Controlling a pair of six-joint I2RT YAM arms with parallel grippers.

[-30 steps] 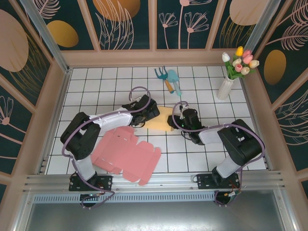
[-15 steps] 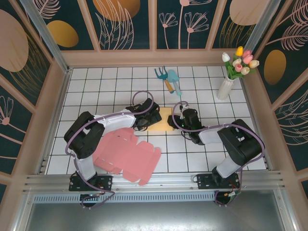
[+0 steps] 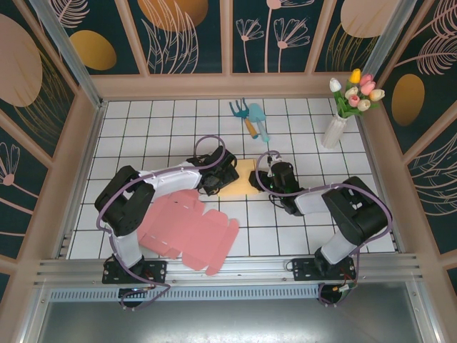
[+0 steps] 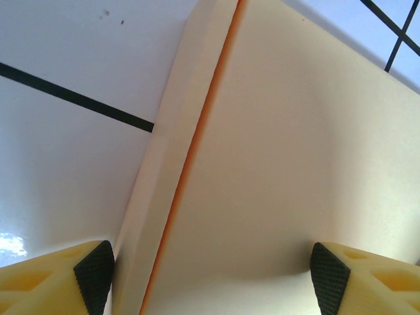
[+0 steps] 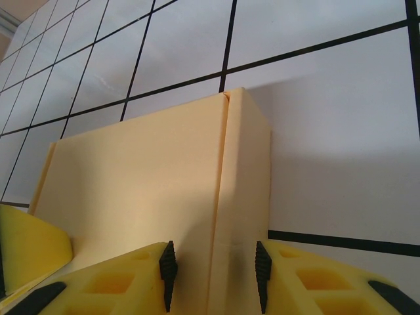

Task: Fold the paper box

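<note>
Both arms reach inward from the near edge of the bench (image 3: pixel 143 128) and meet over the paper box (image 3: pixel 241 180), which lies near the middle of the tiled top. The left arm (image 3: pixel 168 177) bends at its elbow on the left and stretches right, low over the tiles, so that the left hand (image 3: pixel 216 176) sits at the box's left edge. The right arm (image 3: pixel 321 199) folds the other way, and the right hand (image 3: pixel 265 179) is at the box's right edge.

In the left wrist view, the left hand is open. Its two dark pads (image 4: pixel 95 275) stand wide apart, one just beside a folded flap along the box's edge and the other over the broad cream panel. Whether either pad touches the card, I cannot tell.

In the right wrist view, the right hand is partly open at the box. Its pads (image 5: pixel 169 272) sit on either side of a raised, folded side wall, right at the crease. The box's inside is hidden.

A pink cardboard cutout (image 3: pixel 187 229) lies flat and unfolded on the near left part of the bench, partly under the left arm. At the far right a white vase (image 3: pixel 333 131) stands upright and holds tulips (image 3: pixel 357 93). Small garden tools (image 3: pixel 251 120) lie beyond the box, apart from it.
</note>
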